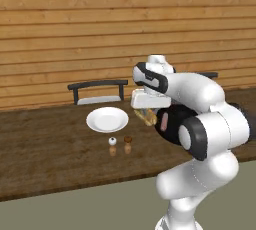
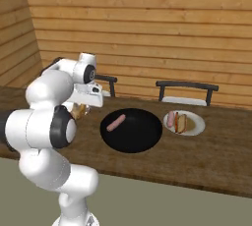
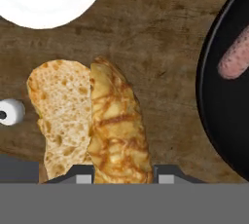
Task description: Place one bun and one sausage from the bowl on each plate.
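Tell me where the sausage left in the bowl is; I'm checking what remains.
In the right base view the sausage lies in the upper left part of the black bowl, left of the filled plate; the hand view shows it at right.

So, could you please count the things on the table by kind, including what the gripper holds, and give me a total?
Buns: 2, one held in the gripper as bun, one on the far plate
Sausages: 2, one in the bowl, one on the far plate
White plates: 2
Black bowl: 1
Small shakers: 2
Total: 9
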Motion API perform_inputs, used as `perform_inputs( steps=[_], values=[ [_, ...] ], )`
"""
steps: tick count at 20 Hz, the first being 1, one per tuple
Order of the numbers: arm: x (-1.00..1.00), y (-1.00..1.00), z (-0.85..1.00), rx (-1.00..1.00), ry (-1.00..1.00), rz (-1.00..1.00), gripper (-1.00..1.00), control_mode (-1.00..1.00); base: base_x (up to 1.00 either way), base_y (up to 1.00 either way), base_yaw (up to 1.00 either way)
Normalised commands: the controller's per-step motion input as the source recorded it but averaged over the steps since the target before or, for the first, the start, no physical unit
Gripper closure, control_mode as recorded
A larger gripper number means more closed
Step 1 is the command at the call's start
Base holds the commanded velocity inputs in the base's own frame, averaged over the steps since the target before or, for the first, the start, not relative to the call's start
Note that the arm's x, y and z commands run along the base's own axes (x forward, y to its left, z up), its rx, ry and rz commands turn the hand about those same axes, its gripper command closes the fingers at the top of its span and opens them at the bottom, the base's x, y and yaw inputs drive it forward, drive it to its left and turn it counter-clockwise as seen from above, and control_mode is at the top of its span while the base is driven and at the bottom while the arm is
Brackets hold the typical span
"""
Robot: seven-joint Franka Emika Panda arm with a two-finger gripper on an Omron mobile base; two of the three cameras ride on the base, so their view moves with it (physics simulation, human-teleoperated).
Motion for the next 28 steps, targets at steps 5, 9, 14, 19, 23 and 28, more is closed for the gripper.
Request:
perform_inputs(
  steps=[5, 9, 14, 19, 23, 28],
  values=[
    [0.52, 0.45, -0.33, 0.00, 0.00, -0.13, 1.00, -1.00, 0.00, 0.00, 0.00],
    [0.37, 0.33, -0.47, 0.01, -0.07, -0.08, 1.00, -1.00, 0.00, 0.00, 0.00],
    [0.18, 0.44, -0.13, 0.00, -0.23, -0.10, 1.00, -1.00, 0.00, 0.00, 0.00],
    [0.17, 0.26, -0.05, 0.00, -0.06, -0.06, 1.00, -1.00, 0.00, 0.00, 0.00],
    [0.19, 0.00, -0.10, 0.00, 0.00, 0.00, 1.00, -1.00, 0.00, 0.00, 0.00],
    [0.37, 0.12, -0.24, -0.02, 0.00, -0.01, 1.00, -1.00, 0.00, 0.00, 0.00]
  ],
)
